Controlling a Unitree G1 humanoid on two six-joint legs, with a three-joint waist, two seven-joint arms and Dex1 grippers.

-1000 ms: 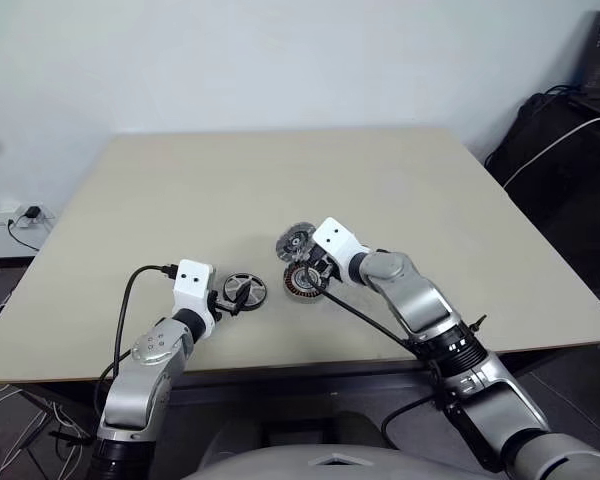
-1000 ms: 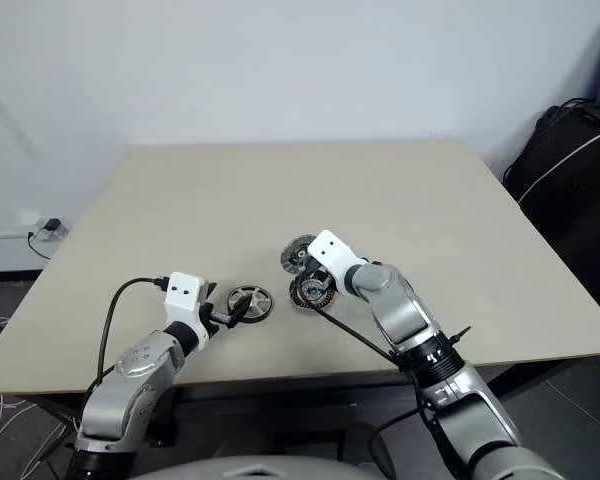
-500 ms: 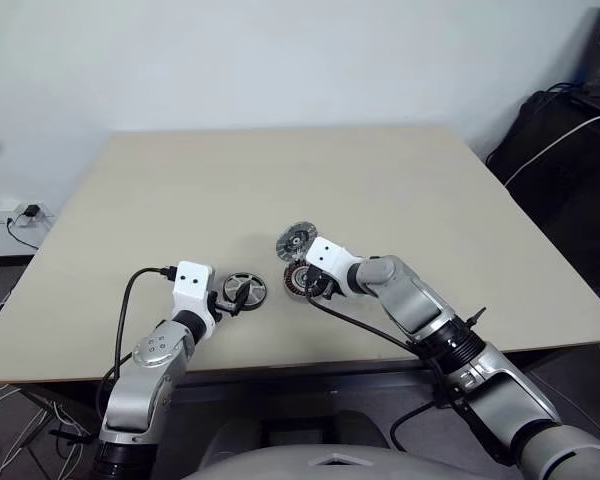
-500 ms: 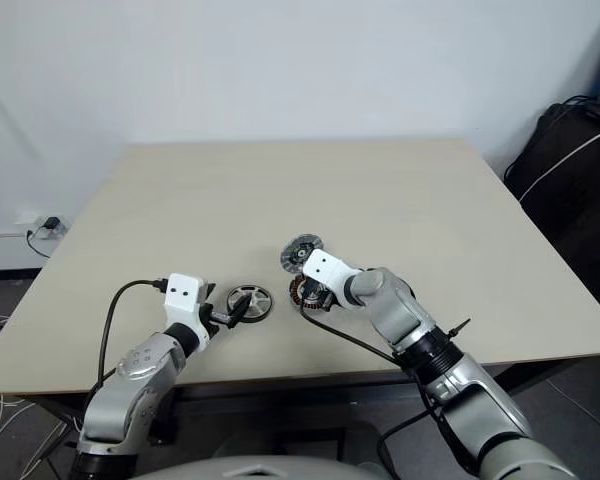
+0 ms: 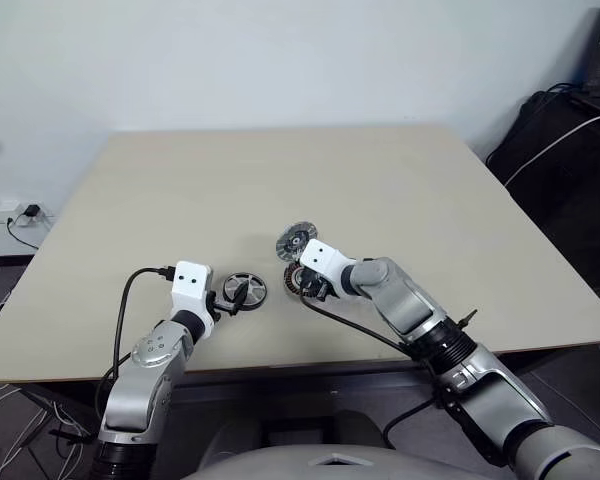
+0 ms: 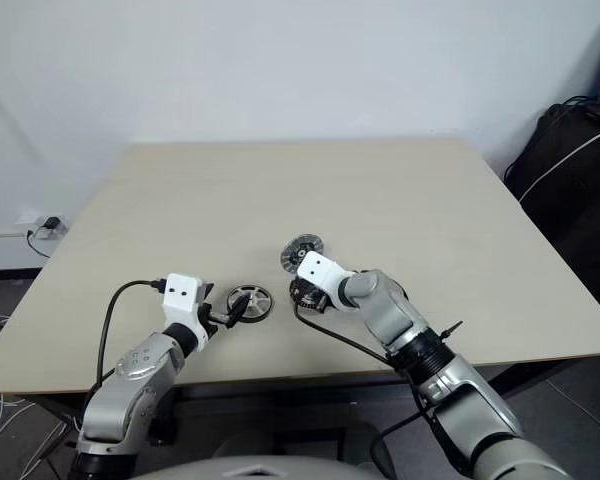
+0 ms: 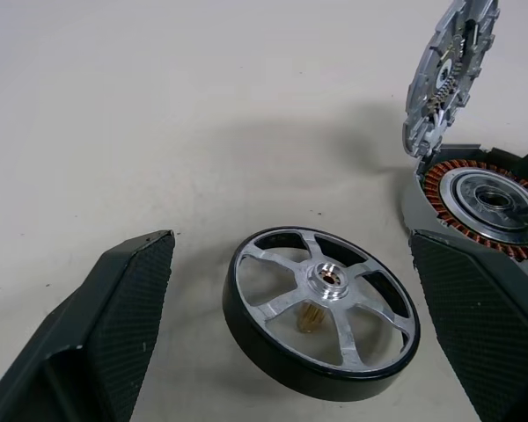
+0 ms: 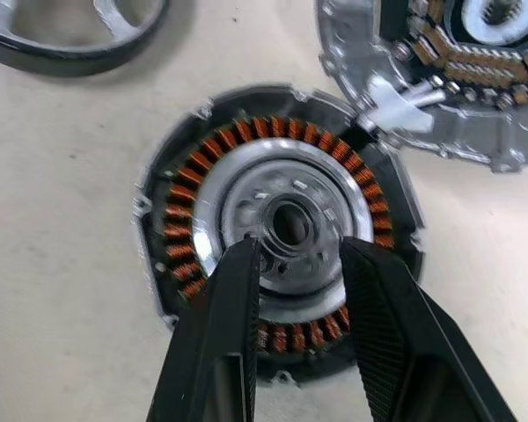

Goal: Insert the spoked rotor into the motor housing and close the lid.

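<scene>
Beige counter point(image 5: 180, 190) carries all the parts. My left hand point(image 7: 290, 352) gapes wide around the spoked rotor point(image 7: 321, 312), not gripping. My right hand point(image 8: 295, 290), fingers narrowly apart, holds nothing over the motor housing point(image 8: 277, 229); the lid point(image 7: 449, 75) stands tilted against it. I'd centre the rotor's shaft over the hub hole. Since the earlier frame, my right hand dropped closer to the housing.

Bare table point(image 5: 280, 180) lies open all round; the wheel point(image 7: 321, 312), winding ring point(image 8: 277, 233) and upright ribbed disc point(image 7: 449, 75) crowd together.
</scene>
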